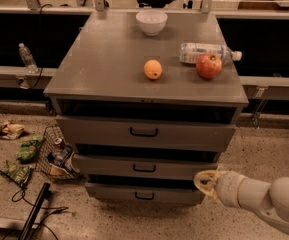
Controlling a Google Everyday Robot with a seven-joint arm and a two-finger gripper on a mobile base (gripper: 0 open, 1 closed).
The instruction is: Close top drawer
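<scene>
The top drawer (99, 132) is a wide grey front with a small black loop handle (144, 132) at its centre. It sits almost fully in under the grey cabinet top (109, 69), with a dark gap left above it. My gripper (206, 182) is low at the right, in front of the right end of the two shorter drawer fronts (114, 165) and below the top drawer. Its curved fingertips meet and hold nothing. It does not touch the top drawer's front.
On the cabinet top stand a white bowl (151, 21), an orange (153, 69), a red apple (208, 66) and a lying water bottle (204, 51). Snack bags (26, 149), a wire basket (51, 154) and cables (19, 194) lie on the floor at the left. A bottle (27, 58) stands on a ledge.
</scene>
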